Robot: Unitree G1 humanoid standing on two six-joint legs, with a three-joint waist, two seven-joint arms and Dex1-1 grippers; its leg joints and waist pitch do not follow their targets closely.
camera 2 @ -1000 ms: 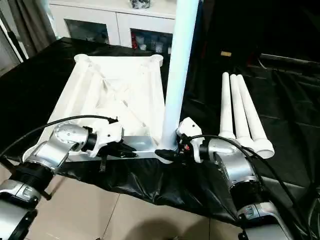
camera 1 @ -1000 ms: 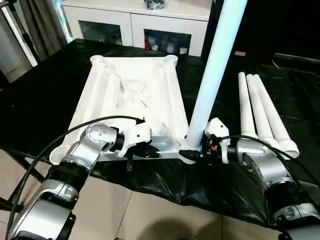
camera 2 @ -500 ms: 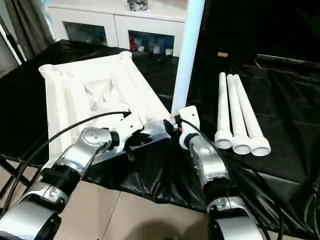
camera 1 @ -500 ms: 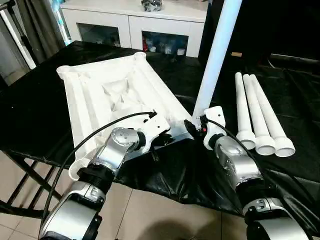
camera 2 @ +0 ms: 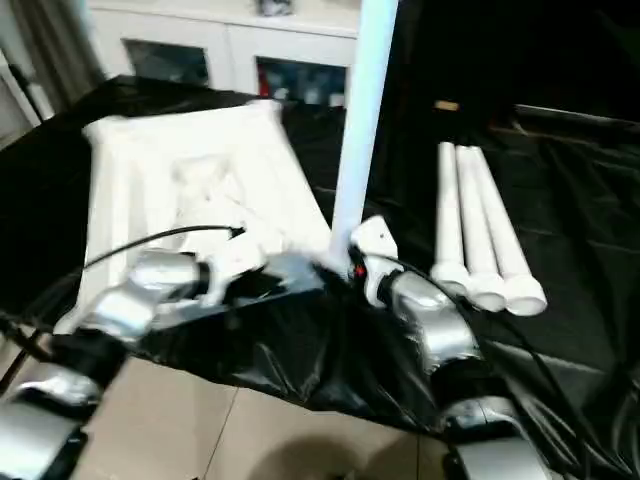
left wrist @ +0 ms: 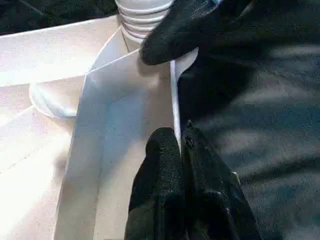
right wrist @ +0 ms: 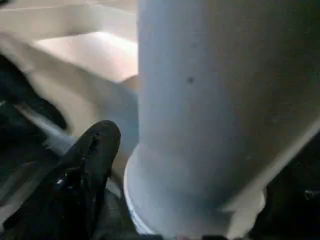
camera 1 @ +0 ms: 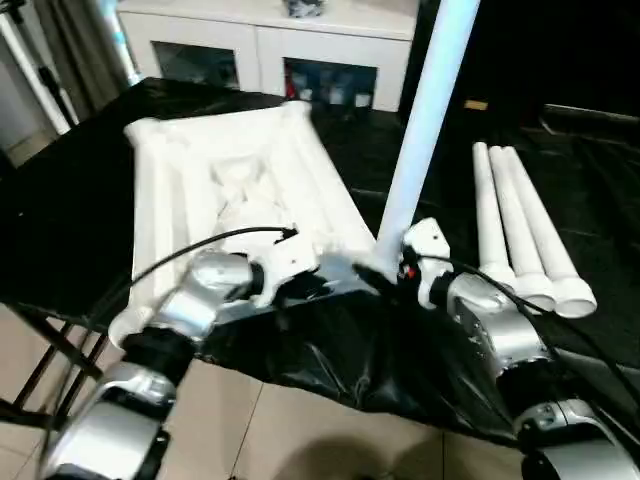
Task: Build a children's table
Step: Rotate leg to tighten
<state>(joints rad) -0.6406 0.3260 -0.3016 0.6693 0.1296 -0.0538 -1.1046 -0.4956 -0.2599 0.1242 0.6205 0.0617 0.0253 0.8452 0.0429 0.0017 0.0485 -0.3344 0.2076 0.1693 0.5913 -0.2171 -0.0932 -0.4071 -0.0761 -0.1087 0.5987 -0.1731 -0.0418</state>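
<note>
Mostly smooth white plastic: ribbed tabletop (camera 1: 230,190), upright tapered leg (camera 1: 425,120).

My table top (camera 1: 240,190) is plain white, its ribs shaded pale grey; the upright leg (camera 1: 425,120) is white with a bluish tint; three loose legs (camera 1: 525,235) are white too; the cloth (camera 1: 70,220) under them is glossy black; my forearms (camera 1: 490,330) are silver with black cables; my fingers (left wrist: 170,190) are black; the cabinet (camera 1: 265,50) is white; the floor (camera 1: 290,440) is beige tile.
</note>
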